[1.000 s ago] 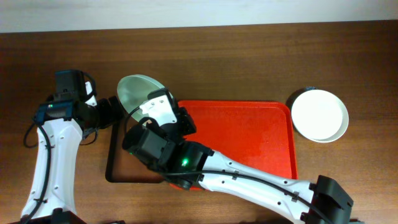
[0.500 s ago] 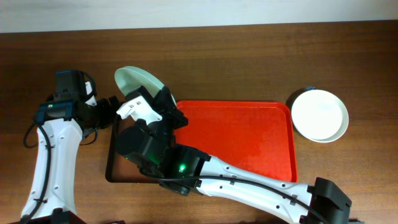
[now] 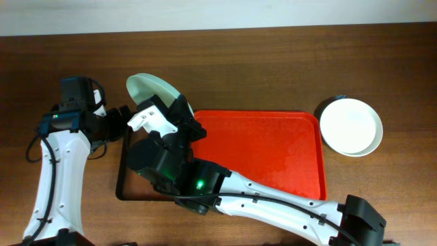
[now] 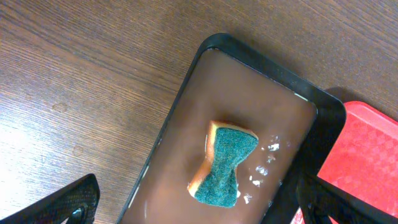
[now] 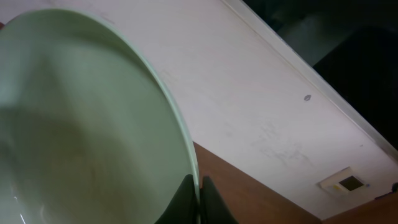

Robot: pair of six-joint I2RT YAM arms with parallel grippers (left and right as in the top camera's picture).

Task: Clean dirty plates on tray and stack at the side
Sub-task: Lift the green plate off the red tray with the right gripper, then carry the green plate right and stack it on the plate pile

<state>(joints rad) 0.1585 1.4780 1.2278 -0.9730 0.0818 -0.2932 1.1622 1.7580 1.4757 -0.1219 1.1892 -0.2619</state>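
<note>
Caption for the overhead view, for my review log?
Right hand holding a tilted mint plate near the brown tray; left hand alongside, white plate beside red tray.

1. The table (image 3: 273, 61) is dark brown wood with a long horizontal grain; bare board shows on every side of the red tray (image 3: 273, 157) but the left.
2. The red tray lies flat on the table, near its middle, long sides parallel to the far edge.
3. A smaller brown tray (image 3: 120, 171) with a black rim lies directly on the wood at the red tray's left end. In the left wrist view its rim (image 4: 186, 93) sits just beside the red tray's corner (image 4: 367, 162).
4. A white plate (image 3: 351, 126) rests on the table just off the red tray's far right corner.
</note>
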